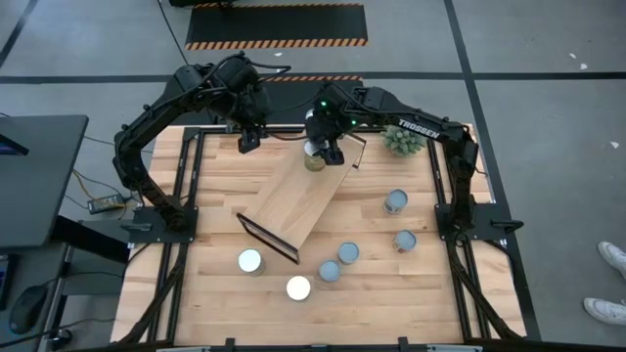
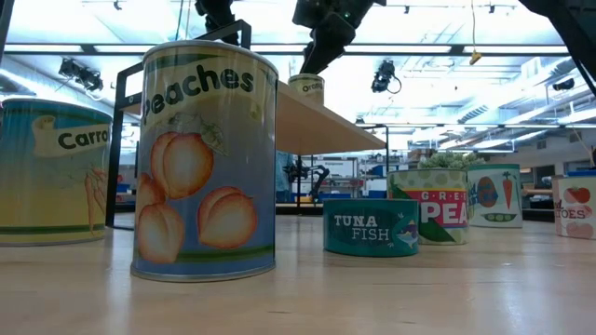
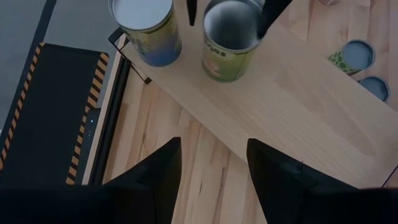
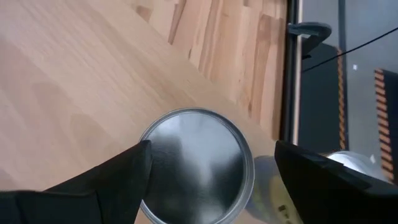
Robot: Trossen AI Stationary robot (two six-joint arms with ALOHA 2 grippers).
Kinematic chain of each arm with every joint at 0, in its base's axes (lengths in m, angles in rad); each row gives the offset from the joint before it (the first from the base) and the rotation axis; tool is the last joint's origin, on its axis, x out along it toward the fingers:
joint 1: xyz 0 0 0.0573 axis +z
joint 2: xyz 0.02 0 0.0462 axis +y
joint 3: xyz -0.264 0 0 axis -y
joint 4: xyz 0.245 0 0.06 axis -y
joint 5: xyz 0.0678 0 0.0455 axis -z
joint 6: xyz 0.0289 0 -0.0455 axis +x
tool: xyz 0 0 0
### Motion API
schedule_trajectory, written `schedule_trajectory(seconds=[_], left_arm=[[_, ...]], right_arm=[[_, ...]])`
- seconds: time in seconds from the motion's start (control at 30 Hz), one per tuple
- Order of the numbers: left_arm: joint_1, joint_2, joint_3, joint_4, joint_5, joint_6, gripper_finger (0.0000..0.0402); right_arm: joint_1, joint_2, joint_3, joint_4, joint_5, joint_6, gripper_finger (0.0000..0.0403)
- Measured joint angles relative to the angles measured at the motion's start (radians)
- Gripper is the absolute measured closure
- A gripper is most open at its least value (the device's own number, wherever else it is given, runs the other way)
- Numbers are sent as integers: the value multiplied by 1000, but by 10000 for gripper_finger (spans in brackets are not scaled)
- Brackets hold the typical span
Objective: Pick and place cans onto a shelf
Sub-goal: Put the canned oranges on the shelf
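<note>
overhead, table-level, perhaps two wrist-close

Shelf (image 1: 298, 203): long light-wood board, thin black frame ends, lying diagonally from tabletop centre toward the far edge.

Two cans upright at its far end: silvery-topped can (image 4: 194, 167) between the right gripper's spread fingers; white-topped can (image 3: 145, 28) just beside it, nearer the shelf end.

Six cans upright on the tabletop:
- two white-topped (image 1: 250, 261), (image 1: 298, 287), near edge
- Four blue-grey-topped (image 1: 348, 253), (image 1: 330, 272), (image 1: 405, 241), (image 1: 396, 201), toward the right edge.
</note>
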Motion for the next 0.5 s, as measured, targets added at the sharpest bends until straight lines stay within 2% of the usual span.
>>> schedule_trajectory(seconds=[0.5], left_arm=[[0, 0, 0, 1, 0, 11, 214]], right_arm=[[-29, 2, -1, 72, -11, -33, 55]])
